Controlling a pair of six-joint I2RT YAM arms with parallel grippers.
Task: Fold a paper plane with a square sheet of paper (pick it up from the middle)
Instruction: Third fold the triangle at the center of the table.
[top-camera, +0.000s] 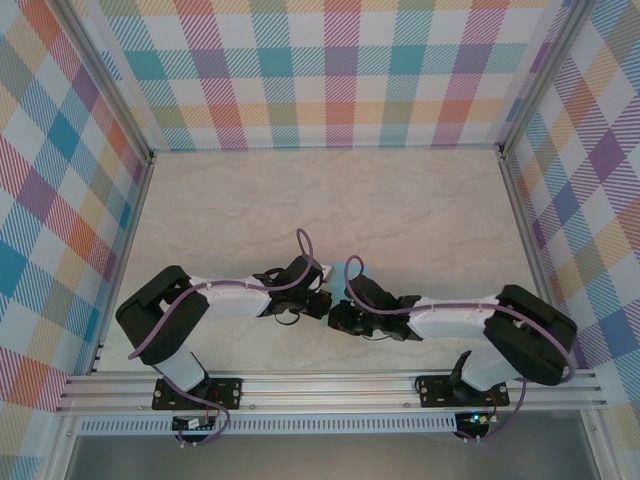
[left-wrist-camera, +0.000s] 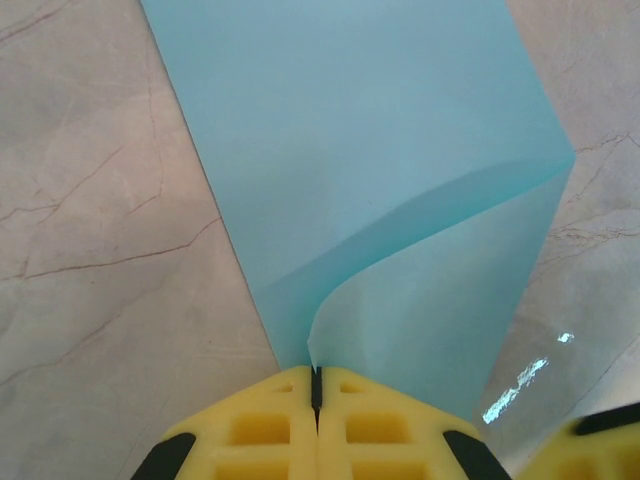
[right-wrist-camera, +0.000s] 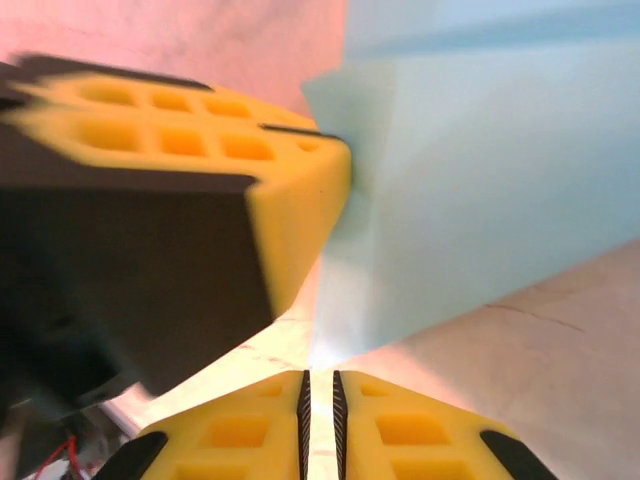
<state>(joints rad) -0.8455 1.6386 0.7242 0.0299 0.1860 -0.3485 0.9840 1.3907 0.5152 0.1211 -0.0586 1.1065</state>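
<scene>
From above, the left hand (top-camera: 318, 300) and right hand (top-camera: 346, 306) meet nose to nose near the middle of the bench's (top-camera: 300, 200) near edge. A sliver of the square sheet of paper (top-camera: 340, 275) shows between them.

At the left wrist, the left hand (left-wrist-camera: 315, 400) is clenched on the sheet (left-wrist-camera: 360, 150), whose long axis runs straight away from the fingers. Its right side curls over.

At the right wrist, the right hand's (right-wrist-camera: 320, 400) fingers stand a slit apart. The sheet (right-wrist-camera: 480, 180) tapers down to that slit, but I cannot tell whether it is pinched.
</scene>
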